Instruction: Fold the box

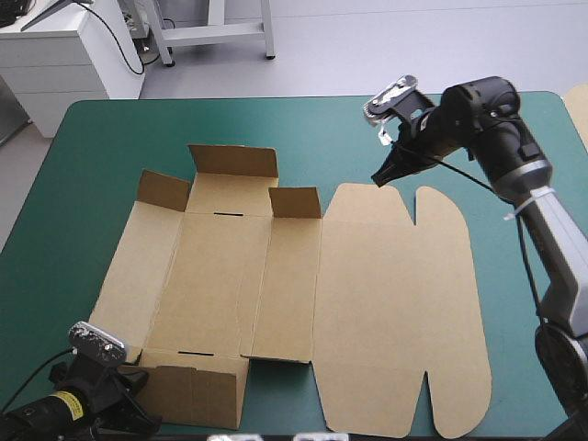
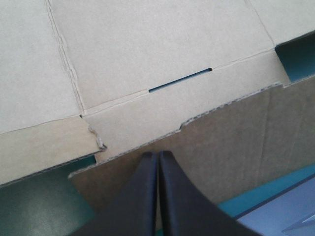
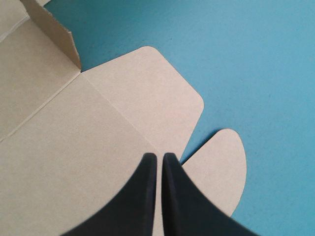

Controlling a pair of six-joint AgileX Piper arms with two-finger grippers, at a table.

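The brown box (image 1: pixel 220 276) lies opened out on the teal-green cover, with its lid (image 1: pixel 395 303) flat to the right. Short walls stand up at the far side (image 1: pixel 232 161) and the near side (image 1: pixel 197 390). My right gripper (image 1: pixel 384 175) is shut and hovers over the lid's far edge, above the rounded flap (image 3: pixel 147 88), gripping nothing. My left gripper (image 1: pixel 140 397) is shut at the box's near left corner. In the left wrist view its tips (image 2: pixel 158 155) rest against the outer face of the raised near wall (image 2: pixel 246 132), with a slot (image 2: pixel 180 79) beyond.
Teal-green cover (image 1: pixel 303 124) shows along the far side, and a strip runs down the right beside the lid. A small upright flap (image 1: pixel 294 200) stands mid-box near the lid's fold. The near wall sits close to the table's front edge.
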